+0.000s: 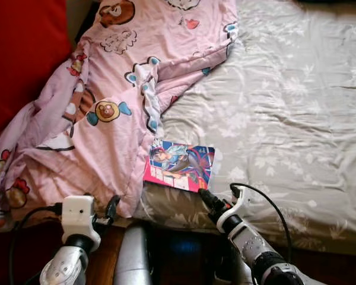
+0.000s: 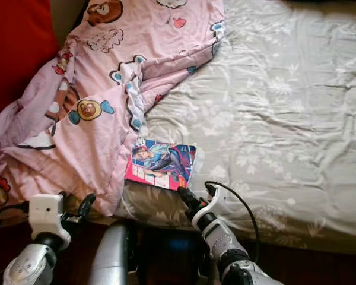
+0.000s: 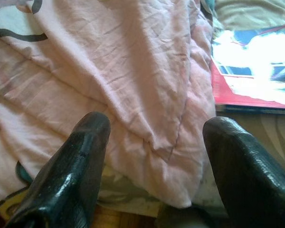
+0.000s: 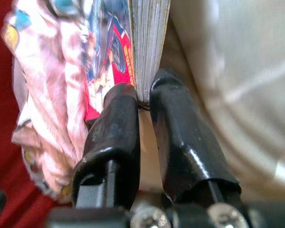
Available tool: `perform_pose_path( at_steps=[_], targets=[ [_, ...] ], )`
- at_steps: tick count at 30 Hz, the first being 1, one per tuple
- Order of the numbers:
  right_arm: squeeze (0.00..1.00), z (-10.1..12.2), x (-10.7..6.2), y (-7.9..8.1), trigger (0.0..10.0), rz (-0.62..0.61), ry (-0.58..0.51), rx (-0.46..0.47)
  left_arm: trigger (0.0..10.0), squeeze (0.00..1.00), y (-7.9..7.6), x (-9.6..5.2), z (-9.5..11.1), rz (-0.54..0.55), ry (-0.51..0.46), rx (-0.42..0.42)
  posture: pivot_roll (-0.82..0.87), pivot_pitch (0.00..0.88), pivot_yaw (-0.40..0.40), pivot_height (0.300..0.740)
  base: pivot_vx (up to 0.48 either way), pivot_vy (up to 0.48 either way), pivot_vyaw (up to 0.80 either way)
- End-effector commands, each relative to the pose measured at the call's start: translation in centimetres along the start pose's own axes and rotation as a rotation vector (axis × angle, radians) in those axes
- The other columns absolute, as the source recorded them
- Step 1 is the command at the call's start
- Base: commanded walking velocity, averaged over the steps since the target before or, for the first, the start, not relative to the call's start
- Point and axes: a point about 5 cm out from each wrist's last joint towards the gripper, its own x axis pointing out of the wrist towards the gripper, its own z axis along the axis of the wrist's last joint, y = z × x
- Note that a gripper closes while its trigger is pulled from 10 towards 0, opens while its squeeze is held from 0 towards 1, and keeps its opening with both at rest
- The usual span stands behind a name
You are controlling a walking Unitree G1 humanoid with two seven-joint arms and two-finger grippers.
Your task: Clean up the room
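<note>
You are looking down at a bed [image 1: 296, 107] covered by a grey sheet with a pale leaf and flower print, wrinkled across its whole width. Over the robot's left part of the bed lies a pink blanket [image 1: 113, 89] printed with cartoon bears and candies, bunched and folded back so that one of its edges runs diagonally toward the near side of the mattress. Beyond the blanket on the far left you can see a red surface [image 1: 24, 47], which cannot be identified further. Near the front edge of the bed, just beside the blanket's lower fold and touching it, lies a comic book [image 1: 179, 165] with an illustrated cover and a pink-red band along its near side; it rests flat on the sheet. Your right gripper [image 1: 203, 194] is at the book's near corner, and in the right wrist view its two black fingers [image 4: 115, 128] are nearly pressed together with the tips at the book's page edge, one finger on the cover side. Your left gripper [image 3: 152, 137] hovers low over the blanket's hanging corner at the bed's front edge, its fingers spread wide and holding nothing, with the comic book just off to its side.
</note>
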Motion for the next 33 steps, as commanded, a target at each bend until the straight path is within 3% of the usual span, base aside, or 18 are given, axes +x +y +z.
perform_pose_path(
  at_steps=[1, 4, 7, 8, 9, 10, 11, 15, 17, 21, 25, 30, 33],
  targets=[
    [0.00, 0.5, -0.7, -0.7, 0.0, -0.018, -0.067, -0.004, 10.0, 0.00, 0.3, -0.3, -1.0, 0.013, 0.034, 0.018, 0.21, 0.155, -0.015, 0.621, 0.000, 0.000, 0.00],
    [0.00, 1.5, -1.2, -0.9, 0.0, -0.051, -0.152, -0.066, 10.0, 0.00, 0.2, 0.4, -1.6, 0.005, 0.042, 0.019, 0.19, 0.101, -0.018, 0.621, 0.000, 0.000, 0.00],
    [0.00, 3.1, -1.9, -0.1, 0.0, -0.110, -0.227, -0.391, 10.0, 0.00, 0.4, 1.9, -2.5, 0.009, 0.055, -0.002, 0.14, 0.046, -0.024, 0.621, 0.000, 0.000, 0.00],
    [0.00, 3.1, -1.9, 0.0, 0.0, -0.111, -0.230, -0.410, 10.0, 0.00, 0.4, 2.0, -2.6, 0.011, 0.054, -0.009, 0.14, 0.046, -0.024, 0.621, 0.000, 0.000, 0.00],
    [0.00, 3.3, -1.9, 0.1, 2.3, -0.120, -0.242, -0.424, 10.0, 0.00, 0.4, 2.4, -2.7, 0.011, 0.054, -0.012, 0.12, 0.022, -0.027, 0.621, 0.000, 0.000, 0.00],
    [0.00, 3.5, -2.2, 0.3, 2.3, -0.130, -0.265, -0.430, 10.0, 0.00, 0.4, 2.5, -2.9, 0.012, 0.052, -0.013, 0.12, 0.022, -0.027, 0.621, 0.000, 0.000, 0.00],
    [0.00, 3.9, -2.4, 0.7, 10.0, -0.127, -0.291, -0.453, 10.0, 0.00, 0.5, 2.7, -3.1, 0.016, 0.055, -0.022, 0.11, 0.008, -0.031, 0.621, 0.000, 0.000, 0.00],
    [0.00, 4.9, -3.2, 2.1, 10.0, -0.125, -0.336, -0.635, 10.0, 0.00, 0.5, 3.1, -3.9, 0.023, 0.065, -0.036, 0.07, 0.000, -0.033, 0.621, 0.000, 0.000, 0.00],
    [0.00, 6.1, -3.6, 3.1, 10.0, -0.186, -0.400, -0.793, 10.0, 0.00, 0.2, 3.3, -5.0, 0.023, 0.086, -0.060, 0.03, 0.000, -0.038, 0.621, 0.000, 0.000, 0.00],
    [0.00, 6.3, -3.5, 3.8, 10.0, -0.168, -0.413, -0.811, 10.0, 0.00, 0.2, 3.3, -6.2, 0.039, 0.130, -0.085, 0.02, 0.000, -0.039, 0.631, 0.000, 0.000, 0.00],
    [0.00, 5.7, -3.5, 3.3, 10.0, -0.215, -0.367, -0.825, 10.0, 0.00, 0.5, 2.9, -8.6, 0.053, 0.242, -0.099, 0.02, 0.000, -0.050, 0.661, 0.000, 0.000, 0.00],
    [0.00, 5.1, -3.6, 3.5, 10.0, -0.235, -0.347, -0.844, 10.0, 0.00, 0.6, 2.3, -10.1, 0.065, 0.289, -0.108, 0.01, 0.000, -0.058, 0.696, 0.000, 0.000, 0.00],
    [0.00, 4.9, -3.9, 2.8, 10.0, -0.276, -0.337, -0.839, 10.0, 0.00, 0.7, 1.6, -11.7, 0.079, 0.377, -0.099, 0.01, 0.000, -0.061, 0.721, 0.000, 0.000, 0.00]
  ],
)
